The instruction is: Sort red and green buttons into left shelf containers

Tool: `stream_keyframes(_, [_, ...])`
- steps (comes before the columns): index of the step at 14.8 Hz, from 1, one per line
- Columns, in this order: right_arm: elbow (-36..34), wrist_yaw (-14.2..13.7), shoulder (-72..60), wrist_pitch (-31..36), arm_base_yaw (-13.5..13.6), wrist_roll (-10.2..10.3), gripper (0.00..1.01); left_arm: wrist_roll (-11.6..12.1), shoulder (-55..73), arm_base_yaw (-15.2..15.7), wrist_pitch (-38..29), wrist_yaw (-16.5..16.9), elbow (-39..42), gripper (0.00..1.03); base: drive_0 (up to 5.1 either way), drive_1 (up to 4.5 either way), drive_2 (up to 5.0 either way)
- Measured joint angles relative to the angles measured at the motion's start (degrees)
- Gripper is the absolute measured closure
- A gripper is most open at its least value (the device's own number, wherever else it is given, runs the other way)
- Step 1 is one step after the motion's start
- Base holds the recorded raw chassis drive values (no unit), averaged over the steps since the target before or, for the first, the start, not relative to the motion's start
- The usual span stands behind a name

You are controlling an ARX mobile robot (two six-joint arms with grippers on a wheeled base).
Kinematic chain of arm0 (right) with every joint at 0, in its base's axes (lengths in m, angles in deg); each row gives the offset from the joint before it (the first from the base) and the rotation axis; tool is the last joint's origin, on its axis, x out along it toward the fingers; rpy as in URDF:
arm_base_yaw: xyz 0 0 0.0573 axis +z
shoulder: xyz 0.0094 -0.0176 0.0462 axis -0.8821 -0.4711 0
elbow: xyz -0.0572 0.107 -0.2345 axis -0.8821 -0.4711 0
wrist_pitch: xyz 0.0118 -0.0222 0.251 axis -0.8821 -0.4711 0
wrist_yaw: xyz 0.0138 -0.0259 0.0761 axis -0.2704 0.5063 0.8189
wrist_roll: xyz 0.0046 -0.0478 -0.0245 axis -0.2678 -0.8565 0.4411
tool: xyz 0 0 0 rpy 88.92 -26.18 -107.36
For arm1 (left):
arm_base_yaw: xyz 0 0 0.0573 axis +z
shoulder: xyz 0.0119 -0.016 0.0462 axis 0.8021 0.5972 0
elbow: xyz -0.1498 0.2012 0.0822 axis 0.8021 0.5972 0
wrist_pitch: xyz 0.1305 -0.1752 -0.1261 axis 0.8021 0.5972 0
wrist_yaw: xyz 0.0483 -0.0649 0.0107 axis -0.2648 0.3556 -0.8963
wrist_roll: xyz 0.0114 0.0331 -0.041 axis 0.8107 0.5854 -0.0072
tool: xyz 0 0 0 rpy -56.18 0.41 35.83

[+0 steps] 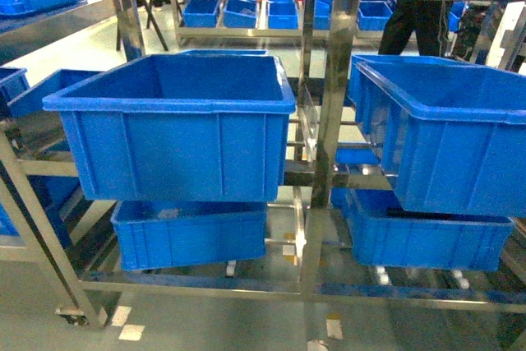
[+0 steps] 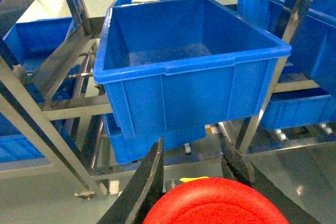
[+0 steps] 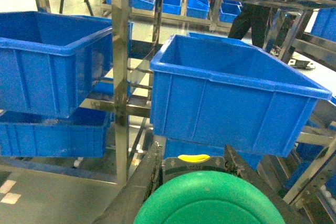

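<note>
Bins (image 1: 177,133): blue moulded plastic, ribbed sides, thick rolled rims, soft sheen; rack (image 1: 329,104): bright bare metal, polished, reflective; floor (image 1: 205,318): pale, smooth, glossy, mirrors the rack; red cap (image 2: 215,203): smooth glossy plastic; green cap (image 3: 210,200): smooth plastic, duller sheen; left fingers (image 2: 149,177): black, matt, rough-edged.

Two upper bins, the left bin (image 1: 173,125) and the right bin (image 1: 448,133), sit on the shelf rack (image 1: 329,121), a post between them; lower bins lie beneath each.

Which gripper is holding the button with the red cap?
The left gripper: the wide red mushroom cap sits between its fingers; the right gripper holds a green one.
</note>
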Motion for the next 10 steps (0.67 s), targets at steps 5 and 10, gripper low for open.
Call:
stream_keyframes(5, [0.0,0.0,0.0,0.0,0.0,0.0,0.73,0.0,0.09,0.0,0.07,-0.09,0.0,0.74,0.0,0.0,0.0])
stream_keyframes(10, [0.0,-0.04,0.0,-0.02,0.0,0.0,0.73,0.0,0.11,0.04,-0.22,-0.07,0.0,0.74,0.0,0.0,0.0])
